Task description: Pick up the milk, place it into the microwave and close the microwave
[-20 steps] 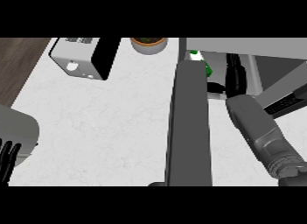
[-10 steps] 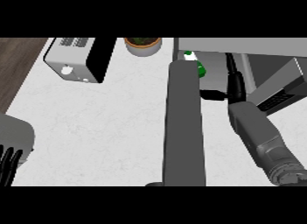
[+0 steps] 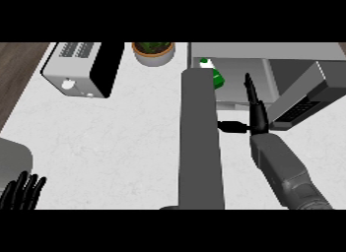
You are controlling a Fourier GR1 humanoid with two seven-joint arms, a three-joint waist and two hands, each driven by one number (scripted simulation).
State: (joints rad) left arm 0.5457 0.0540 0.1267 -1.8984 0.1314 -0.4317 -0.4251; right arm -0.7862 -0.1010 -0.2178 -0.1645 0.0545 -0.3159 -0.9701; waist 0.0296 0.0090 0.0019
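White, faintly marbled stone forms the counter (image 3: 117, 142), with a strip of dark wood grain running along its far-left corner. Over it, the right hand (image 3: 253, 106) is a slim black shape with fingers stretched straight toward the microwave (image 3: 277, 61), thumb (image 3: 232, 127) jutting sideways toward the microwave door (image 3: 200, 142); it is spread flat, holding nothing, and its matte grey, boxy forearm (image 3: 281, 170) slopes back to the lower edge. Just left of the hand, the door stands swung wide and is seen edge-on as a long, smooth dark-grey slab with a rounded far end. The microwave itself is a pale grey box at the far side, its opening directly beyond the fingertips. Inside that opening, just right of the door's far end, sits the milk (image 3: 212, 76): a small white top and a green body, mostly hidden by the door. Right of the microwave, a dark angular block (image 3: 314, 96) with a ribbed face tilts outward. Left of the microwave stands a round pale pot holding a green plant (image 3: 154, 50), and farther left a boxy toaster (image 3: 85, 69) in white and black with a round knob. Far from the microwave, at the lower-left corner, the left hand (image 3: 21, 192) rests with relaxed black fingers pointing up, beside a rounded grey form.
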